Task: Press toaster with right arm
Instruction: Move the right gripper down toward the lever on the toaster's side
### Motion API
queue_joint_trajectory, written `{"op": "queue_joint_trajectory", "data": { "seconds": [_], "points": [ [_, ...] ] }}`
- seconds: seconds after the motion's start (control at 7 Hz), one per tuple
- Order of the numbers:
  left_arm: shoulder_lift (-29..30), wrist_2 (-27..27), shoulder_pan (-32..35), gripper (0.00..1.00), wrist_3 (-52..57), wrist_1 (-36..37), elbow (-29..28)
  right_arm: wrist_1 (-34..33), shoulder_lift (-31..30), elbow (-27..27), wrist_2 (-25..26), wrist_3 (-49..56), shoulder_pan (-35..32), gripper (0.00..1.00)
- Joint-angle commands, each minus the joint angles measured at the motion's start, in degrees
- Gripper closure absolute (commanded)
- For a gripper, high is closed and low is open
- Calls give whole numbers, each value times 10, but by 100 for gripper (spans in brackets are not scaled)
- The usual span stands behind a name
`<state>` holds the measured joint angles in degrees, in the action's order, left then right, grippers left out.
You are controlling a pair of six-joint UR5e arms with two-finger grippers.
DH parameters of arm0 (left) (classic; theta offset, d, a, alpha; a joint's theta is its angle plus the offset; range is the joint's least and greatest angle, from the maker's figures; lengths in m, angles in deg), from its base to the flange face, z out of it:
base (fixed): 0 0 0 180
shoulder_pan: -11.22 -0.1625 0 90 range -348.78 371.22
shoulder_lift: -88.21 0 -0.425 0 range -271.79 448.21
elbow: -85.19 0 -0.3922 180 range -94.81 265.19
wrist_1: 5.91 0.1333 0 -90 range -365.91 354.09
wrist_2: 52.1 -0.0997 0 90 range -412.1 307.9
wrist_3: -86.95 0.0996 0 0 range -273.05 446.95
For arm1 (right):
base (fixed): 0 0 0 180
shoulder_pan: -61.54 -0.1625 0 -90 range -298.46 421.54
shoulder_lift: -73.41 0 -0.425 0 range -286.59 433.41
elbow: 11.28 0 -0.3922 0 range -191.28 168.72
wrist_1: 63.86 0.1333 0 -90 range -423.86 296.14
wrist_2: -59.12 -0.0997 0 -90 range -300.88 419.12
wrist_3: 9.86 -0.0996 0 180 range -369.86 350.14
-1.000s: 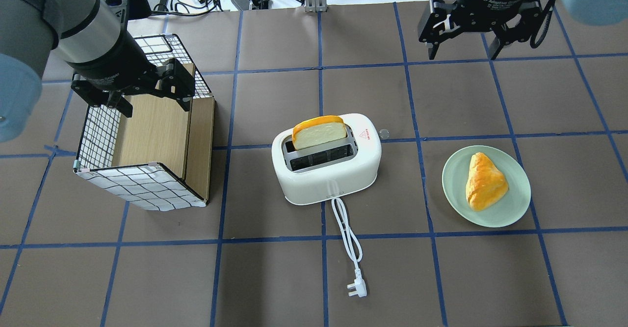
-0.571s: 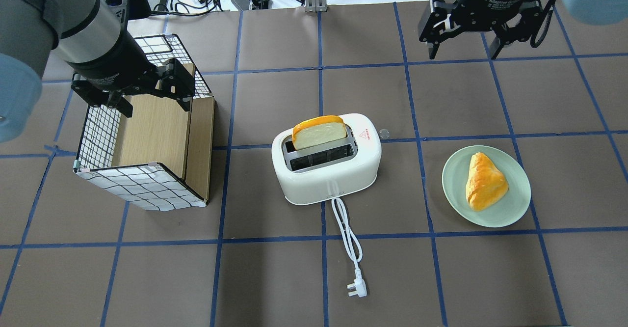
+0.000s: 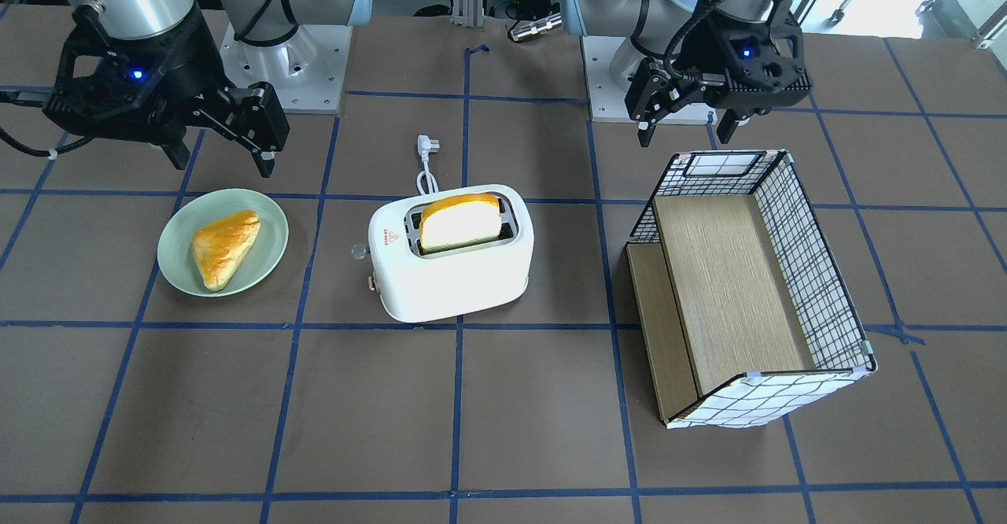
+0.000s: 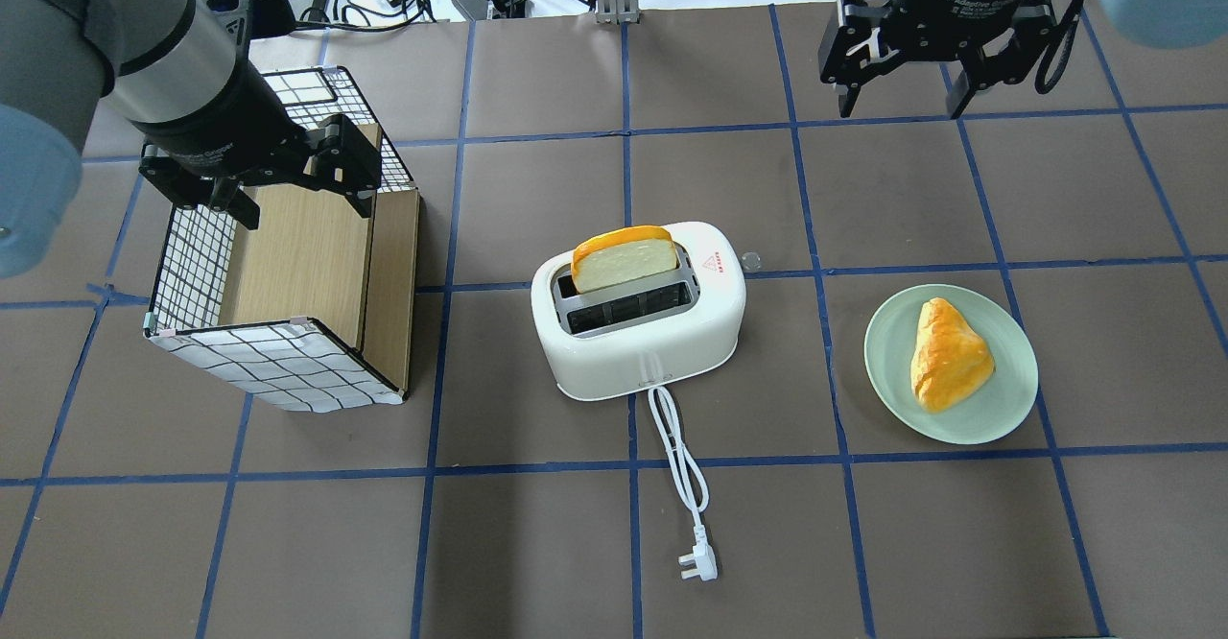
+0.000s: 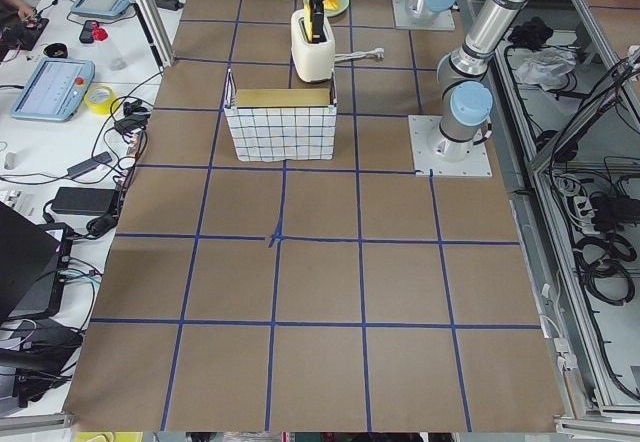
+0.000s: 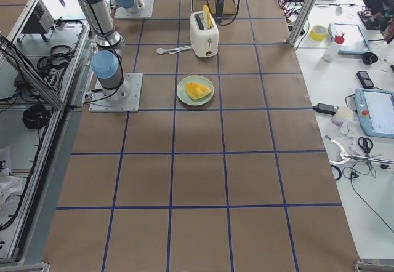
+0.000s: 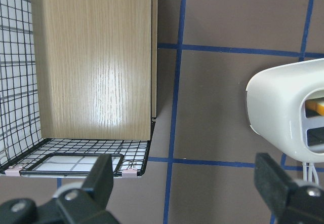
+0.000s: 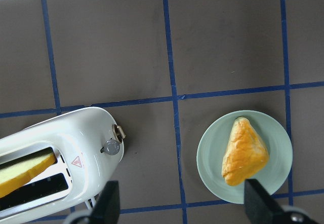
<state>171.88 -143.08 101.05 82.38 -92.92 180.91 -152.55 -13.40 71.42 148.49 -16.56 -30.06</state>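
While the right pincer point(image 4: 902, 106) hangs with its 2 fingers spread wide and nothing between them above the far part of the bench point(image 4: 537, 543), the toaster point(image 4: 662, 342) stands at mid-bench, well apart from it, with 1 bread slice point(image 4: 624, 260) upright in its far slot. Its clear lever knob point(image 8: 111, 147) faces a green plate point(image 4: 887, 370) bearing a pastry point(image 4: 950, 353). The left pincer point(image 4: 304, 209), likewise spread and empty, hovers over the checked box point(image 4: 307, 265).

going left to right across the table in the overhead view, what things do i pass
box → toaster → plate with a pastry on it
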Motion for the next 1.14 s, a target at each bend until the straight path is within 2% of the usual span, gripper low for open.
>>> {"op": "queue_joint_trajectory", "data": {
  "seconds": [0.0,0.29,0.71,1.0],
  "points": [
    [0,0,0,0,0,0,0,6,6,3,-74,0,9,100],
    [0,-1,0,0,0,0,0,14,25,17,-178,47,48,100],
    [0,0,0,0,0,0,0,-16,30,118,-333,149,94,100],
    [0,0,0,0,0,0,0,-45,33,176,-392,196,113,100]
  ]
}}
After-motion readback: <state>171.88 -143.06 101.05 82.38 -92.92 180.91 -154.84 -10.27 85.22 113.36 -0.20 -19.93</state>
